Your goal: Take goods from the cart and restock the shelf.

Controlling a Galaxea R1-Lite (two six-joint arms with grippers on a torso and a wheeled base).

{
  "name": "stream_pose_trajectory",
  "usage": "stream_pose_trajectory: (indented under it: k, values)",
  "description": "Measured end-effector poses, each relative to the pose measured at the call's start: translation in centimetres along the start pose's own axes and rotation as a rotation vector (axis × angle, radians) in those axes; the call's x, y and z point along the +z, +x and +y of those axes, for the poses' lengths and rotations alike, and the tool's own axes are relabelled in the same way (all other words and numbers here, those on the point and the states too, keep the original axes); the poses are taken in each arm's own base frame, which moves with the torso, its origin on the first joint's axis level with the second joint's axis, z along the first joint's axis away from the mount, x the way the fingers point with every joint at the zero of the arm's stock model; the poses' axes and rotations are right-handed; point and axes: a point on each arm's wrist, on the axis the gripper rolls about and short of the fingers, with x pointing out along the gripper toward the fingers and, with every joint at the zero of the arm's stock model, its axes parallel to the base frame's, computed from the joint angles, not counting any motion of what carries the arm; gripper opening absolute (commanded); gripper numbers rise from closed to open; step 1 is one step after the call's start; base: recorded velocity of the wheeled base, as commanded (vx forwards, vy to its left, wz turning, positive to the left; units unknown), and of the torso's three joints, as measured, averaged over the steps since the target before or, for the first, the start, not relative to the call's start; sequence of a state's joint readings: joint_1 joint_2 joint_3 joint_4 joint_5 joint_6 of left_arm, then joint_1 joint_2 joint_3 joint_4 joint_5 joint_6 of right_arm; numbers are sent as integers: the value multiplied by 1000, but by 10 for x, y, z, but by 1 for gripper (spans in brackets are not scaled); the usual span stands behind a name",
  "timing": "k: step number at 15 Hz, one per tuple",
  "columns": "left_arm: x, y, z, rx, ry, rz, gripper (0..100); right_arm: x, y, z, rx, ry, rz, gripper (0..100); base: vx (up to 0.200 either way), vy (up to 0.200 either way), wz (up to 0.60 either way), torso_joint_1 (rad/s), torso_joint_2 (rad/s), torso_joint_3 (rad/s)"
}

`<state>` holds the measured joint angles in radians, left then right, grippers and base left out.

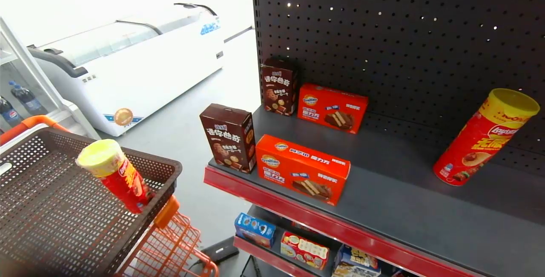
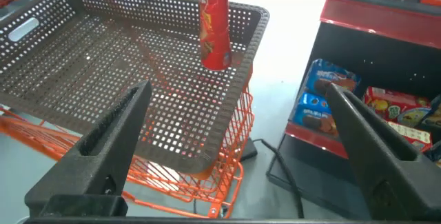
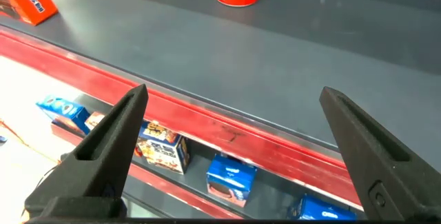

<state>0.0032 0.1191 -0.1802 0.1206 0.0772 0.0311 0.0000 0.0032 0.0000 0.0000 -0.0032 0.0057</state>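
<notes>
My left gripper (image 2: 238,89) hangs spread wide above the cart basket (image 1: 51,209), holding nothing. My right gripper (image 3: 234,92) is just as released over the shelf (image 1: 404,192) edge. The chips can (image 1: 117,175) I want stands at lower left of the head view, in the basket corner close to its wall. I judge I should centre the left fingers on its body below the lid, squeeze gently, and lift straight up to clear the rim.
</notes>
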Motion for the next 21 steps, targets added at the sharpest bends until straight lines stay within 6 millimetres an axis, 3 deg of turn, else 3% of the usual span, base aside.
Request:
stream_pose_trajectory:
  k: [4,7,10,13,16,21]
  values:
    - [28,24,-1,-2,9,120,100,0,0,0,0,0,0,100,0,0,0,0,0,0]
    - [44,56,-1,41,9,197,100,0,0,0,0,0,0,100,0,0,0,0,0,0]
    - [52,94,2,98,-10,260,100,0,0,0,0,0,0,100,0,0,0,0,0,0]
    - [58,146,6,120,-29,220,100,0,0,0,0,0,0,100,0,0,0,0,0,0]
    - [52,197,10,136,-22,128,100,0,0,0,0,0,0,100,0,0,0,0,0,0]
    - [13,258,16,160,2,101,100,0,0,0,0,0,0,100,0,0,0,0,0,0]
